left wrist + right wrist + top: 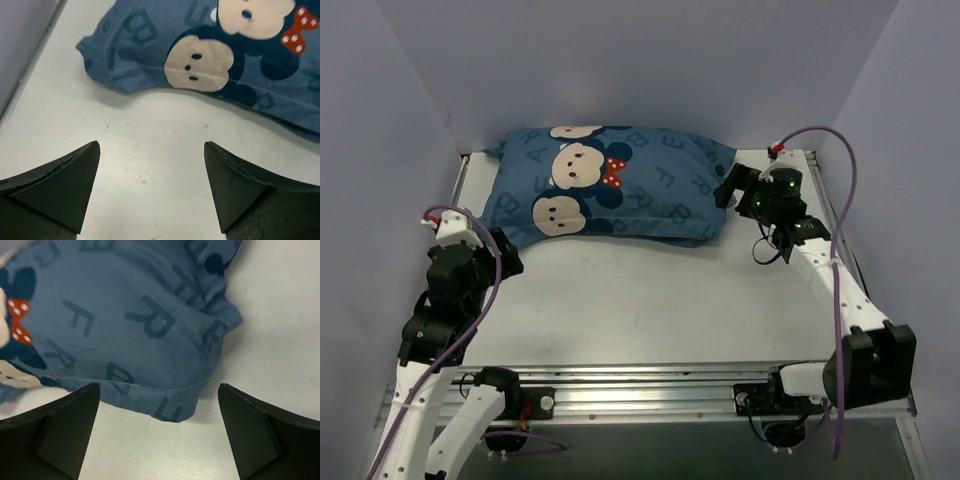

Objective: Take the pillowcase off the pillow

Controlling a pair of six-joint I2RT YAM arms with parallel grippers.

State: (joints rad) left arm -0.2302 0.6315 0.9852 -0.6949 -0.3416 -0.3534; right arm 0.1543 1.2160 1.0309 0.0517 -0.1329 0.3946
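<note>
From above, the pillowcase (610,185) is lying plump at the far side of the table (650,300), with the pillow hidden inside. The left gripper (506,250) is hovering by its near-left corner and the right gripper (730,186) at its right end. In the left wrist view, fingers (75,175) are gaping wide over bare table, just short of the cloth. In the right wrist view, the fingers are likewise standing wide and empty, facing a loose hem (165,388). Removal seems not yet begun. Next, pinching that hem looks necessary.
</note>
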